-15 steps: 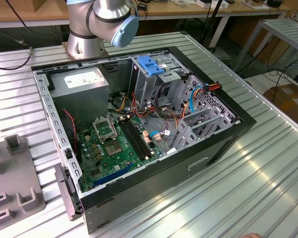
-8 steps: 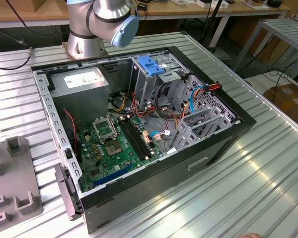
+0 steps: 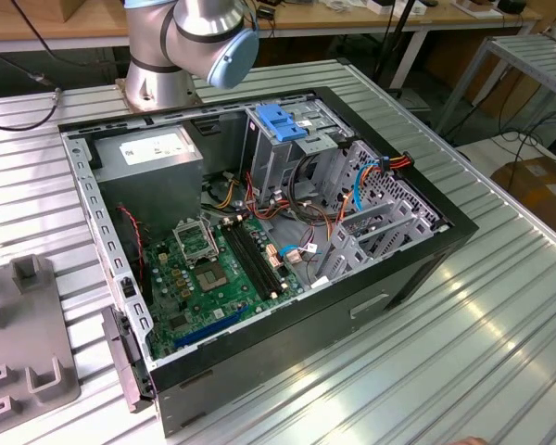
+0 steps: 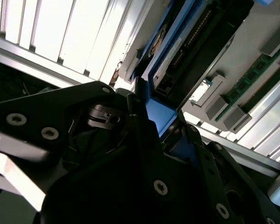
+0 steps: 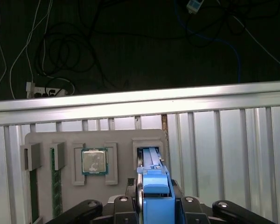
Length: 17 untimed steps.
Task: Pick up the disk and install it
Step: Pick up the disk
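Pickup is in hand: jaws seem clamped on the disk (image 5: 154,196), standing in the grey tray (image 3: 46,334) at 8 o'clock from the computer case (image 3: 352,320) in the exterior view. Freeing it needs a straight lift.

Table: ribbed metal top (image 3: 500,315), lower right of the exterior view, bright glare along its slats.
Workbench: wood (image 3: 352,14), along the top edge.
Side table: grey metal (image 3: 528,56), upper right corner.
Cardboard box: (image 3: 542,185), right edge.
Floor: dark (image 5: 130,46) in the first wrist view, with looped cables (image 5: 60,51).
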Tool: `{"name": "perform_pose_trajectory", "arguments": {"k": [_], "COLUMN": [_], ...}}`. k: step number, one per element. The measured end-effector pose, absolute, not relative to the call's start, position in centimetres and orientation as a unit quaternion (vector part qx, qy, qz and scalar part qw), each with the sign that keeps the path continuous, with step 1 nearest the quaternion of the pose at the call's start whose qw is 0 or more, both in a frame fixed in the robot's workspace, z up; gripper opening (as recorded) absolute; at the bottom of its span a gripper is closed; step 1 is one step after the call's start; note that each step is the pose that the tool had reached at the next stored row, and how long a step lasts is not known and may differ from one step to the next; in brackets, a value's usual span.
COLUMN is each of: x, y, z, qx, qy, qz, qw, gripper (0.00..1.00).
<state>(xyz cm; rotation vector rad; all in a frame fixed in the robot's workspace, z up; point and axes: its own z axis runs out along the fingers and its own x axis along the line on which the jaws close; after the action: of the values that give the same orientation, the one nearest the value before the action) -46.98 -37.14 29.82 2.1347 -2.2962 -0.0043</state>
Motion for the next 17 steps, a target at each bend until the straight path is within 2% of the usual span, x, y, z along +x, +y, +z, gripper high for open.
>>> {"name": "perform_pose_trajectory", "arguments": {"k": [13, 17], "x": [-46.9, -46.9], "y": [-37.1, -37.1], "z": [29.9, 31.2], "qx": [0.681, 0.681], "qy": [-0.732, -0.732], "qz": [-0.001, -0.001], "qw": [0.003, 0.003], "gripper": [0.37, 0.37]}}
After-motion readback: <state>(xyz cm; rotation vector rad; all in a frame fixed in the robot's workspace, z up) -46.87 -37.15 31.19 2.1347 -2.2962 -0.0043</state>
